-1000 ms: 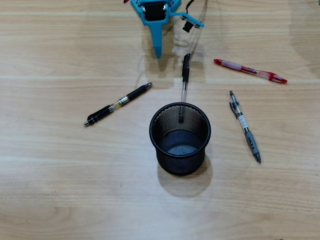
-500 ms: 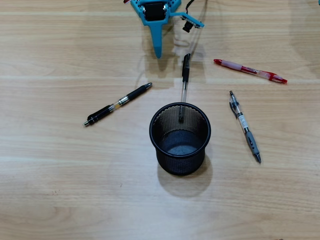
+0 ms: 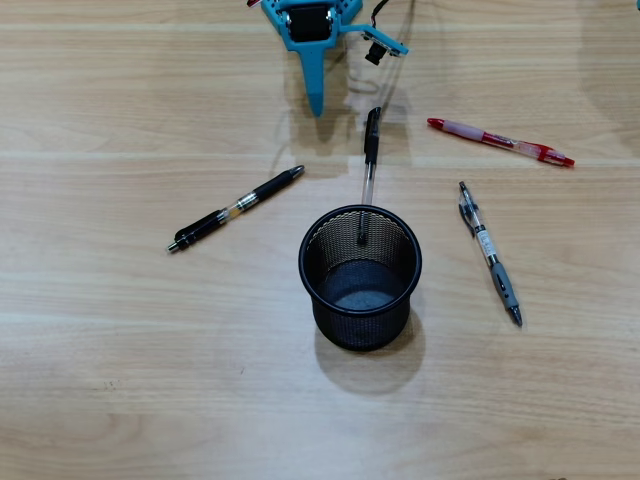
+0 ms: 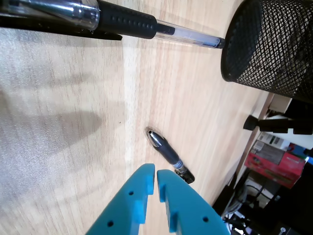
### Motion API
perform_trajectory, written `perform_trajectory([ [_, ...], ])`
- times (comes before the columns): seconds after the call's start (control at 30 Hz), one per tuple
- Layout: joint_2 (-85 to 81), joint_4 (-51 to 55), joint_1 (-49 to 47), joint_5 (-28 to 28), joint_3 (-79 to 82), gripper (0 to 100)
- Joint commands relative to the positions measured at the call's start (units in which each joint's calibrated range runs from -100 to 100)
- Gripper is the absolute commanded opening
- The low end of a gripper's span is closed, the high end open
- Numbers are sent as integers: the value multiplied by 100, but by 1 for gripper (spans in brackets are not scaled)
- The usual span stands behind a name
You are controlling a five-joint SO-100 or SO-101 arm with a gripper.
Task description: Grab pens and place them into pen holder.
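Your bench [image 3: 120, 400] is wide and bare around the pen holder [image 3: 360, 275] but for the pens, so you have free room to move. The holder stands mid-bench with its floor showing nothing inside — as far as the overhead view tells, all four pens are left to place. The black-and-clear pen [image 3: 368, 160] lies just above the holder, its tip at the rim. The grey-and-clear pen [image 3: 490, 255] lies right of the holder, the red-and-clear pen [image 3: 500, 141] above-right, the black pen with yellow band [image 3: 236, 208] left. The fingers [image 4: 155, 177] — nearly closed, holding nothing — hover above the holder.
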Motion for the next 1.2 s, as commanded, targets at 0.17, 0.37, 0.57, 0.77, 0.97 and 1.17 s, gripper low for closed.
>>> perform_trajectory([
  [0.17,-59,-44,66,-8,43,2],
  [0.37,-59,-44,66,-3,43,2],
  [0.57,-59,-44,85,-34,43,2],
  [0.77,-59,-35,139,-34,16,2],
  [0.97,272,-17,149,-34,-735,2],
  [1.17,1979,-17,149,-34,-2400,2],
])
